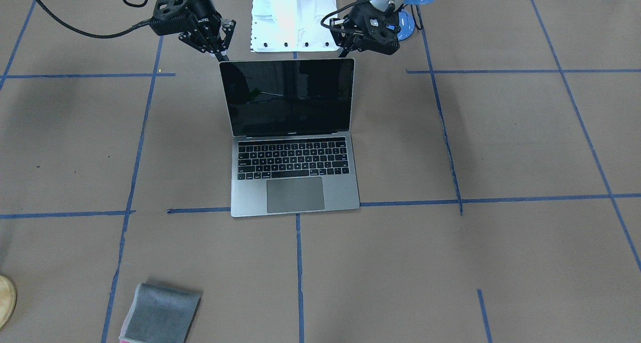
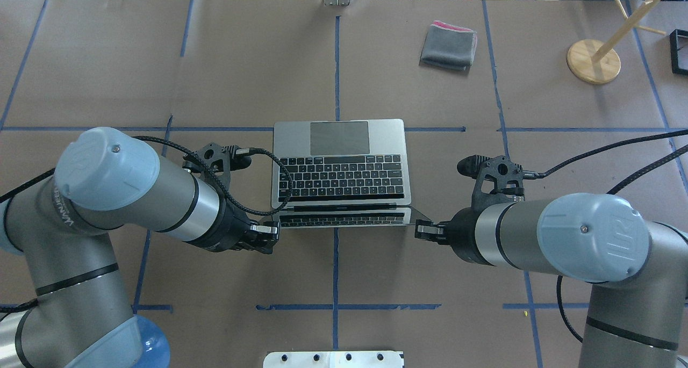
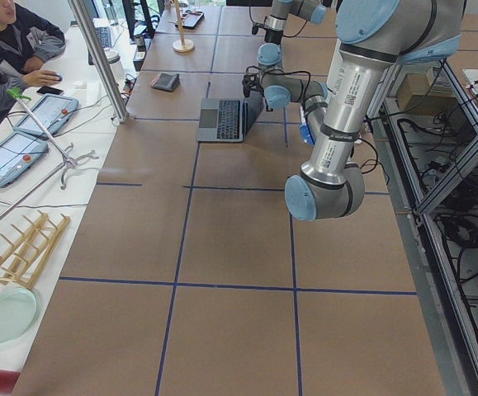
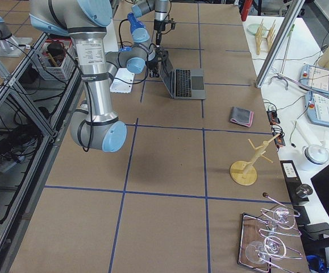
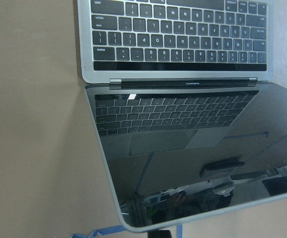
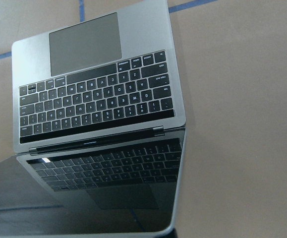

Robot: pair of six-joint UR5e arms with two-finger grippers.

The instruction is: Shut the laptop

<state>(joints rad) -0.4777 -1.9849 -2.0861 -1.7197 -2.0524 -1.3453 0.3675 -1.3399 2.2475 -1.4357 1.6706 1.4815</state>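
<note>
**Q:** Where did the laptop (image 1: 295, 183) lie?

**A:** It stood open near the middle of the brown table (image 1: 501, 132), across a blue tape line. Its base lay flat, with the trackpad towards the operators' side and the hinge towards the robot. The screen (image 1: 288, 100) was dark and glossy. It rose from the hinge, leaned back a little towards the robot, and mirrored the keyboard in both wrist views.

**Q:** How did the two claws stand?

**A:** The left claw (image 1: 345, 54) was just beside one upper corner of the lid and the right claw (image 1: 222, 56) just beside the other, one arm on each side of the laptop. The fingers of each were drawn together to a narrow tip and held nothing. Whether either tip touched the lid's edge could not be told.

**Q:** What else lay on the table?

**A:** A folded grey cloth (image 1: 159, 314) lay well apart from the laptop, near the operators' edge. A wooden stand (image 2: 594, 62) with a round base stood farther along that side.
</note>
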